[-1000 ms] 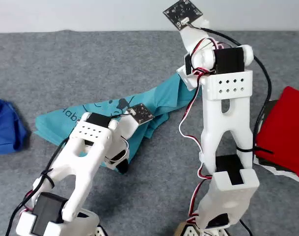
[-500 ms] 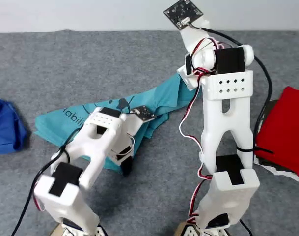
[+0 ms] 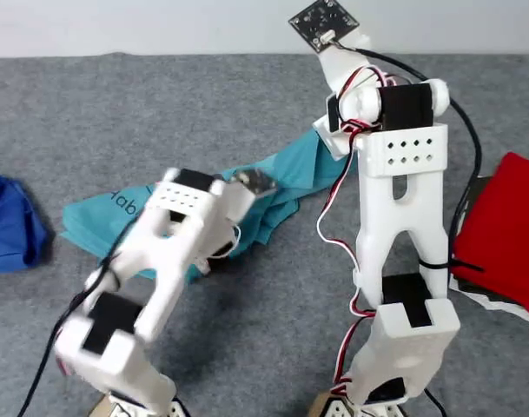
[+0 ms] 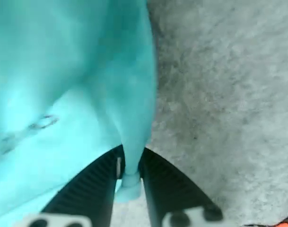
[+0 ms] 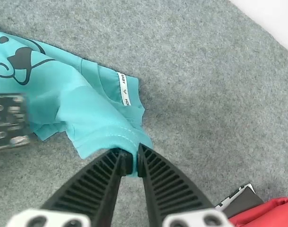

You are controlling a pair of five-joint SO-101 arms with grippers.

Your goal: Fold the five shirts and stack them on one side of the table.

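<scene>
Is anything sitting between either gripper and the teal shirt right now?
Nothing visible does. The left gripper is shut on a fold of the teal shirt, and the right gripper is shut on the shirt's edge near the collar label. Bare grey table lies beside both pinch points.

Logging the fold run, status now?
Left claw shut on teal shirt; right claw shut on its edge near the neck label. Blue shirt, red shirt apart, opposite ends of table.

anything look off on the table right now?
The teal shirt is bunched and twisted rather than flat, pinched at one edge by the left hand and at another by the right hand. The blue shirt lies crumpled off to one side.
</scene>
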